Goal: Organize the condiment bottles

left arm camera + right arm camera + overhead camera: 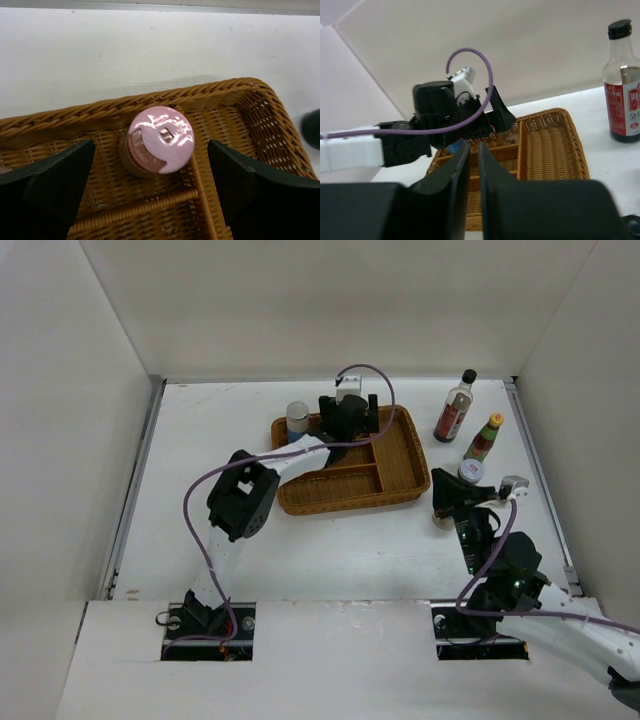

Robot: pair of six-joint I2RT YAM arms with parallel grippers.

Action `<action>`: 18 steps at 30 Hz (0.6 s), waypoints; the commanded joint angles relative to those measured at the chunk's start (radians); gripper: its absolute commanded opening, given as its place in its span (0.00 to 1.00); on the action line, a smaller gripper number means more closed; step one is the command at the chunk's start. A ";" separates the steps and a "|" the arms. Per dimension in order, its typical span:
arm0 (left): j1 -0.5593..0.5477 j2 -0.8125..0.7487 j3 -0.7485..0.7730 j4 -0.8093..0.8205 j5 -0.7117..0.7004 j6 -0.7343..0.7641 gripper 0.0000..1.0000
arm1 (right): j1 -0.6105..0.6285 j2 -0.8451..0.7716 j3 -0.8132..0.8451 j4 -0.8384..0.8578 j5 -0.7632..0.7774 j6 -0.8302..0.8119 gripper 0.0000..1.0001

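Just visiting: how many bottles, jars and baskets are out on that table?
Wicker basket: 1.
Tall bottles: 2, dark sauce bottle and yellow-capped bottle.
Short jars: 3, corner jar at the basket's back left, pink-glinting jar below the open left pincer, silver-lidded jar by the right pincer.
Total: 6, plus a half-hidden tan bit I cannot name.

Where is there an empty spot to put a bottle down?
Bare table lies left of the wicker tray, with more along its near side. The tray's right compartment looks empty too. It's crowded right of the tray: dark-sauce bottle, yellow-capped bottle, a silver-lidded jar and the right gripper.
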 commanded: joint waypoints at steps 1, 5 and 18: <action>-0.034 -0.240 -0.049 0.083 0.006 0.005 1.00 | -0.007 0.014 0.067 -0.031 0.049 0.012 0.13; -0.064 -0.460 -0.244 0.196 -0.015 0.000 1.00 | -0.004 0.054 0.124 -0.071 0.130 0.041 0.12; -0.172 -1.195 -1.162 0.405 -0.281 -0.084 1.00 | -0.126 0.362 0.492 -0.303 0.126 -0.003 0.42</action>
